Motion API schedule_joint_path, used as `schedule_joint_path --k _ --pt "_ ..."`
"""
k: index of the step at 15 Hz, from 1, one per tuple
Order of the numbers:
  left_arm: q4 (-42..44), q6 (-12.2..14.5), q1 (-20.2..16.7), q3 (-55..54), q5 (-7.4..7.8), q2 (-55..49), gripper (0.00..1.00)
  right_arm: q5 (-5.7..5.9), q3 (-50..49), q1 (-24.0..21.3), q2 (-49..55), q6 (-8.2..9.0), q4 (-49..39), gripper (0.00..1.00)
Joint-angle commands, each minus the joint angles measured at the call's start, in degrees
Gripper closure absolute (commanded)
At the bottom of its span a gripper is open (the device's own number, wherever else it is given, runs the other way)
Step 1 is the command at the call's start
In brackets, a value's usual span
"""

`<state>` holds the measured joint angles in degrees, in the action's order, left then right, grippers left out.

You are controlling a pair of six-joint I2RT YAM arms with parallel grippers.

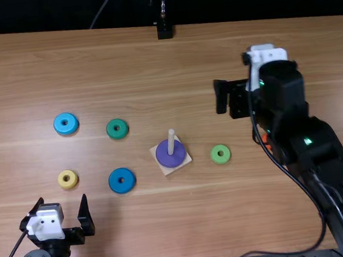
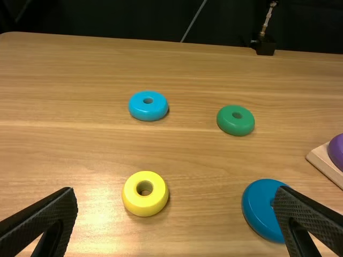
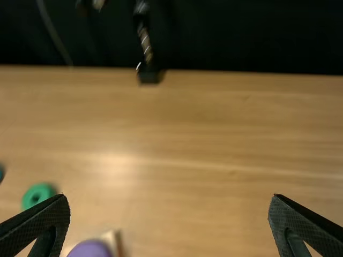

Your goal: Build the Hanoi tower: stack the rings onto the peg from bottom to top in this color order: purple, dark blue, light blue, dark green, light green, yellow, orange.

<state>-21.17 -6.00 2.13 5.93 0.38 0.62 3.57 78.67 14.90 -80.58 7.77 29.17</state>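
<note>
The purple ring (image 1: 170,153) lies around the peg (image 1: 171,137) on its wooden base (image 1: 185,158). Left of it are the dark blue ring (image 1: 122,180), dark green ring (image 1: 117,129), light blue ring (image 1: 66,123) and yellow ring (image 1: 67,179); the light green ring (image 1: 220,154) is right of it. My right arm partly covers the orange ring (image 1: 265,138). My left gripper (image 1: 61,205) stands open, nearest the yellow ring; in its wrist view, the gripper (image 2: 177,191) has the yellow ring (image 2: 144,193) beyond its fingers. My right gripper (image 1: 221,96), up and right of the peg, is open and holds nothing (image 3: 170,198).
A black stand (image 1: 165,30) rises at the table's far edge. The right arm (image 1: 309,139) and its loose cable (image 1: 295,180) extend over the table's right side. Wooden tabletop (image 1: 153,69) lies between the rings and the far edge.
</note>
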Motion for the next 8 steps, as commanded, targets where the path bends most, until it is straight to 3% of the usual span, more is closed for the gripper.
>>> schedule_joint_path --k 1,5,8 --pt "-4.5 0.6 -0.6 -5.9 -0.17 -0.6 0.0 0.75 -7.7 -2.7 6.3 0.14 -4.8 0.0" --pt "-4.6 0.6 -0.6 -5.9 -0.17 -0.6 0.0 0.75 -29.8 -7.7 23.3 0.03 -24.7 0.0" --pt "-4.6 0.6 -0.6 -5.9 -0.17 -0.6 0.0 0.54 -41.1 -13.3 34.3 0.03 -26.7 0.0"
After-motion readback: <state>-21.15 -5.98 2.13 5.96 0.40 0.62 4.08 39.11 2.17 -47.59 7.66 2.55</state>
